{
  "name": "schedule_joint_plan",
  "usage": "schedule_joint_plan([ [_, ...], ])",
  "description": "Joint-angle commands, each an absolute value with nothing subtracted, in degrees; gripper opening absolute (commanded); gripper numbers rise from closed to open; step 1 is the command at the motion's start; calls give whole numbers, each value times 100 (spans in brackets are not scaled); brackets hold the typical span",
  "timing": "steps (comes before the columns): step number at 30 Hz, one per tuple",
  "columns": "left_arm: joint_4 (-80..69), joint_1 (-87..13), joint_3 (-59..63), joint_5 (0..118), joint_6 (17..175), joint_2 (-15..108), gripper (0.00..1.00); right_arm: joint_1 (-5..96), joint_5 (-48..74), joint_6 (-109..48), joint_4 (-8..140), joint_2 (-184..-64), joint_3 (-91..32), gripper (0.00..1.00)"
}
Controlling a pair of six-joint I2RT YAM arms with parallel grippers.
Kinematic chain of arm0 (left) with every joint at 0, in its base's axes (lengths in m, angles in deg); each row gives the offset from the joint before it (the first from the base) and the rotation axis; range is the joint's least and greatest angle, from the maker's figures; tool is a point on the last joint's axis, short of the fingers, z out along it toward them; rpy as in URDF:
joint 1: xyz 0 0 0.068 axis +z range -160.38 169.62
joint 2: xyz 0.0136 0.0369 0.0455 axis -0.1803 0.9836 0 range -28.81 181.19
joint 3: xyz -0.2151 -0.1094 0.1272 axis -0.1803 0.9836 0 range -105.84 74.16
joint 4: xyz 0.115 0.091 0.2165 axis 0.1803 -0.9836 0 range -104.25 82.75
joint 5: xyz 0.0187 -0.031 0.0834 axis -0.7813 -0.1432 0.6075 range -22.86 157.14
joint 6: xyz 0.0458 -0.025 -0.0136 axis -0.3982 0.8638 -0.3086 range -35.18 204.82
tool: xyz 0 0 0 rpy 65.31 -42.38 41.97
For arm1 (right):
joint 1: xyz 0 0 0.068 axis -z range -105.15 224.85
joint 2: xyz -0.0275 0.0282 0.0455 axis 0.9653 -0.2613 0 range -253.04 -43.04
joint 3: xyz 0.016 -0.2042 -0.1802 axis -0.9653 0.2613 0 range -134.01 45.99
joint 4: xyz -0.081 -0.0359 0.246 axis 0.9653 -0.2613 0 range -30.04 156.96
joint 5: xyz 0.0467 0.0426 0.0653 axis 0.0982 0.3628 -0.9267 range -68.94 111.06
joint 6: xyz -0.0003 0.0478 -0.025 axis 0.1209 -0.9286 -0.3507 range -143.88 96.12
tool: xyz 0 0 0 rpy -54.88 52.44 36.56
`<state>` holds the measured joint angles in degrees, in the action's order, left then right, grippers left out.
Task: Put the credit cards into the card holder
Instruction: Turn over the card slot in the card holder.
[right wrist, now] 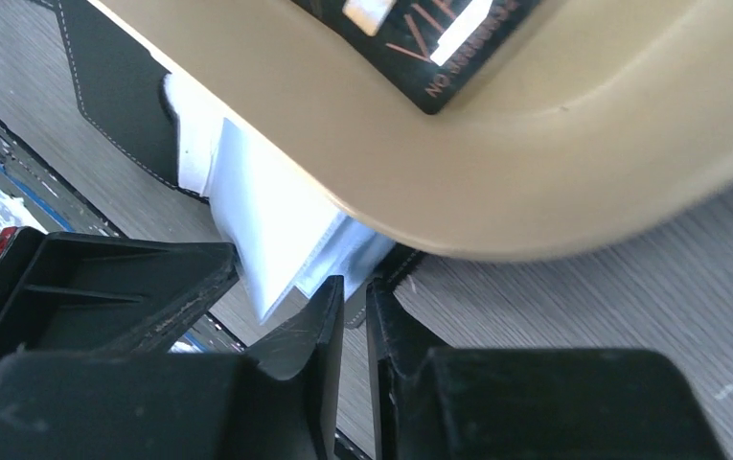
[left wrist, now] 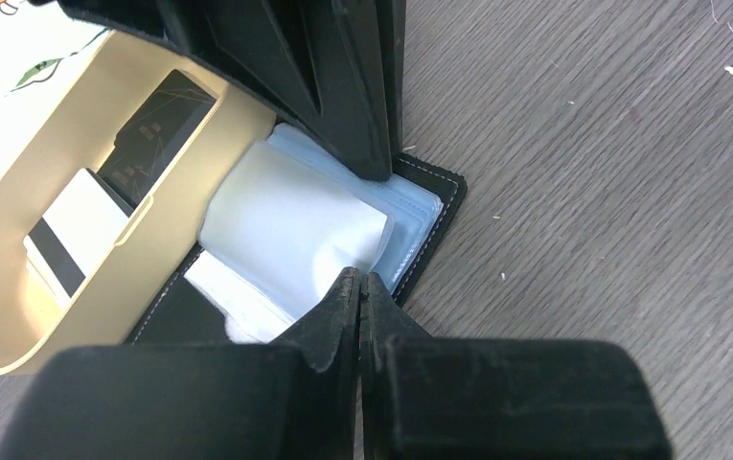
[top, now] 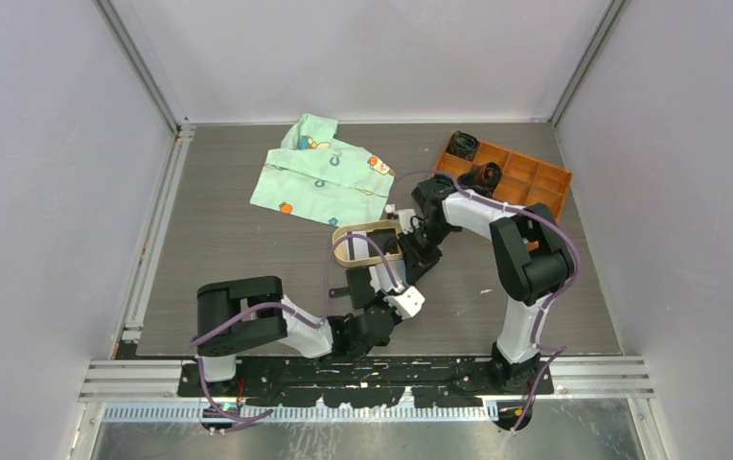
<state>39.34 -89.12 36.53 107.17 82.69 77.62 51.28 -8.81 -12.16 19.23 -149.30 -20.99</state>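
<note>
The card holder [left wrist: 433,217] lies open on the table against the tan oval tray [left wrist: 17,182], its clear inner sleeves [left wrist: 290,216] bulging up. It shows under the arms in the top view [top: 356,288]. My left gripper [left wrist: 360,284] is shut, pinching the near edge of a sleeve. My right gripper [right wrist: 354,293] is nearly closed on the holder's far stitched edge [right wrist: 402,264]; it shows from the left wrist view [left wrist: 381,163]. A black credit card [left wrist: 156,125] and a white card with a black stripe [left wrist: 75,225] lie in the tray. The black card also shows in the right wrist view [right wrist: 429,38].
The tan tray [top: 343,251] sits mid-table. A green printed cloth [top: 329,172] lies behind it. An orange compartment box [top: 525,177] with dark items stands at the back right. Both arms crowd over the holder just right of centre.
</note>
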Motion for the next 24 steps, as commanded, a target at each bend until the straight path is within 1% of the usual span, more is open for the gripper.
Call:
schedule_joint_plan([
  [1, 4425, -8925, 3707, 10993, 8389, 7658, 1, 4928, -1065, -1314, 1985, -14938, -2308, 20],
  [6, 4426, -8924, 3689, 10982, 8403, 7658, 1, 4782, -1230, -1365, 2010, -14949, -2329, 20],
  [8, 4426, -8927, 3696, 10961, 8432, 7631, 2, 4781, -1459, -1405, 2039, -14920, -2343, 20],
  [14, 4378, -8925, 3860, 10685, 8748, 7248, 19, 4779, -1765, -1557, 2132, -14908, -2340, 20],
  [19, 4010, -8922, 4050, 10535, 9084, 6693, 24, 4778, -1770, -1627, 2189, -14933, -2340, 20],
  [24, 3555, -8923, 4392, 10444, 9626, 5932, 33, 4780, -1725, -1695, 2245, -14991, -2357, 20],
])
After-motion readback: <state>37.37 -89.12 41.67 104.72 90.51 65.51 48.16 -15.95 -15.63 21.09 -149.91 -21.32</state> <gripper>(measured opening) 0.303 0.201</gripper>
